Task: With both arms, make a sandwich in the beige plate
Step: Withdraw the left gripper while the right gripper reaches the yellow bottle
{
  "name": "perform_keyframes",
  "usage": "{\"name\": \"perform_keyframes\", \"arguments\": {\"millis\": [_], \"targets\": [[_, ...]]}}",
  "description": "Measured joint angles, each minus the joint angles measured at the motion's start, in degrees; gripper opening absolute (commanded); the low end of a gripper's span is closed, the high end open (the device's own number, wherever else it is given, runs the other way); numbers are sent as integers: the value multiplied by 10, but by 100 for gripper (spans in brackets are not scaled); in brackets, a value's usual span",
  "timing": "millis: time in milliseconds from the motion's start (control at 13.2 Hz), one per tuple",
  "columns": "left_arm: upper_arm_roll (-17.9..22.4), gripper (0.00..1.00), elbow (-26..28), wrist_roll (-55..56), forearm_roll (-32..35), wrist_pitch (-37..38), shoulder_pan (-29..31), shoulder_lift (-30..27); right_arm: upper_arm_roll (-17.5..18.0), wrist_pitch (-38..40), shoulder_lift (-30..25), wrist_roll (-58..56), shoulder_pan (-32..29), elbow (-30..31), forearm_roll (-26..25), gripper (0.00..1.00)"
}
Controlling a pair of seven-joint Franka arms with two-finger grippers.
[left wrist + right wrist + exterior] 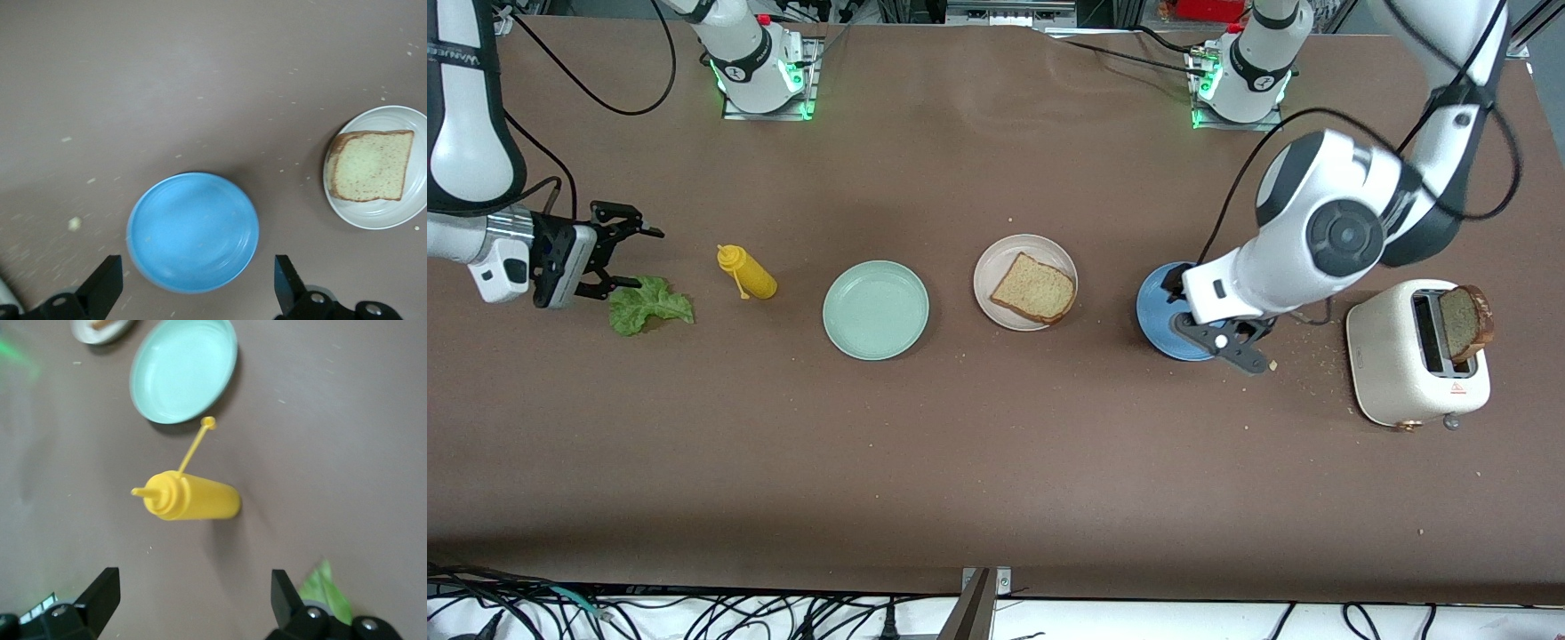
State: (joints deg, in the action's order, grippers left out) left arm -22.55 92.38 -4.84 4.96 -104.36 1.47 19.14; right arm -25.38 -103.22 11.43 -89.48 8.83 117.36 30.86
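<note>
Beige plate (985, 276): mid-table, between the mint-green plate (875, 310) and the blue plate (1154, 313); it serves as the assembly spot.
First bread slice (1033, 288): lies flat on the beige plate (base layer in place, nothing on top of it yet).
Lettuce leaf (649, 305): flat on the table at the right arm's end, beside the yellow squeeze bottle (746, 273).
Second bread slice (1465, 322): upright in the slot of the cream toaster (1412, 363) at the left arm's end, top edge proud of the slot (easy to pinch from above, I judge).
Right gripper (621, 258): just beside the lettuce, fingers spread, holding nothing; likely posed there to take the leaf.
Left gripper (1232, 345): over the blue plate's edge, between the beige plate and the toaster, fingers spread and empty; its wrist view shows the blue plate and the bread on its plate.
Split of work: each arm sits by the ingredient at its own end, which suits a two-arm build.
Remaining: lettuce and second slice onto the plate.
</note>
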Motion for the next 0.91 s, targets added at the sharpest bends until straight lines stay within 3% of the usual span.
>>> {"name": "perform_keyframes", "arguments": {"millis": [151,303,605,908], "targets": [[12,100,-15,13,21,32,5,-38,-2,4,15,-126,-21,33,60,100],[51,100,-30,15,21,46,8,-66,-2,22,42,-216,-44,46,105,100],[137,100,-6,33,-48,59,6,-138,-2,52,112,-361,-72,49,181,100],[152,100,39,71,-52,75,-6,-195,2,68,160,-448,-72,48,236,100]]}}
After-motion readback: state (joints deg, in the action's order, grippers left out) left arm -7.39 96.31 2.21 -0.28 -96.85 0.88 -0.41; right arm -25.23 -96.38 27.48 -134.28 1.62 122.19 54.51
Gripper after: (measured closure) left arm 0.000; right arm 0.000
